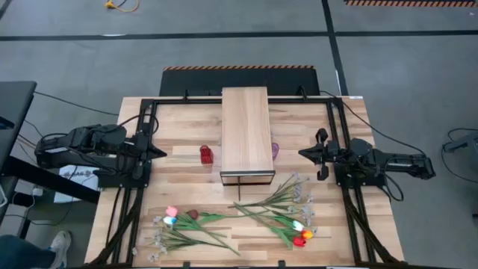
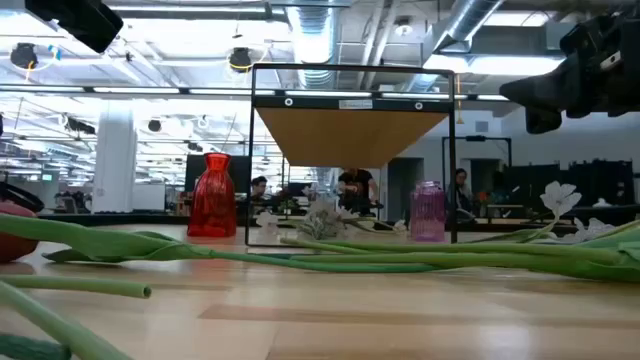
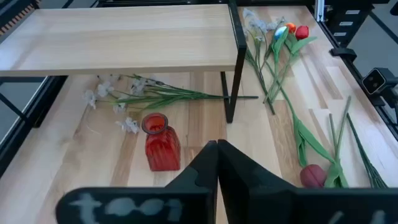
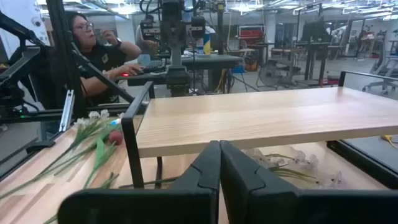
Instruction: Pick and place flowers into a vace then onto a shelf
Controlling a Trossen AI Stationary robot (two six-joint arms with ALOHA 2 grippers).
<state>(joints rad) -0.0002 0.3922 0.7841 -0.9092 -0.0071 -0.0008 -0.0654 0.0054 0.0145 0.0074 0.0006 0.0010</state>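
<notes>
The shelf (image 1: 245, 131) stands mid-table on its black frame. A red glass vase (image 1: 206, 155) stands upright on the table by the shelf's left side, and a small purple vase (image 1: 275, 150) stands by its right side. Two loose bunches of flowers lie flat near the table's near edge: a left bunch (image 1: 187, 224) and a right bunch (image 1: 287, 209). My left gripper (image 1: 160, 152) hangs shut, left of the red vase (image 3: 161, 144). My right gripper (image 1: 302, 152) hangs shut, right of the purple vase. Neither touches anything.
A black frame (image 1: 149, 104) borders the slatted tabletop. In the low view long green stems (image 2: 300, 255) cross in front of both vases. A pale blossom spray (image 3: 124, 93) lies under the shelf. A seated person (image 4: 93, 43) shows beyond the table.
</notes>
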